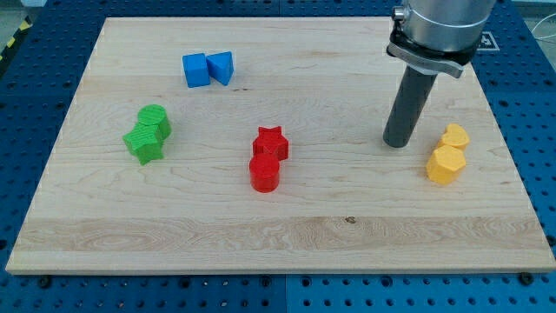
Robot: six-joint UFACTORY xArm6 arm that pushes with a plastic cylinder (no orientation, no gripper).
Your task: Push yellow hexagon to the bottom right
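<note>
camera view shows my tip (399,143) on the counter (287,235), just left of the yellow hexagon (445,164) at the view's right; this end effector is a bare rod, holding nothing. approach step: next, get above it and push down-right.

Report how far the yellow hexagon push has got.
Done: my tip stands on the board just to the view's left of the two yellow blocks, apart from both. In hand: nothing touches yet; the yellow hexagon sits against the other yellow block, at the view's right, mid-height. Left: the whole push toward the wooden board's bottom right corner.
</note>
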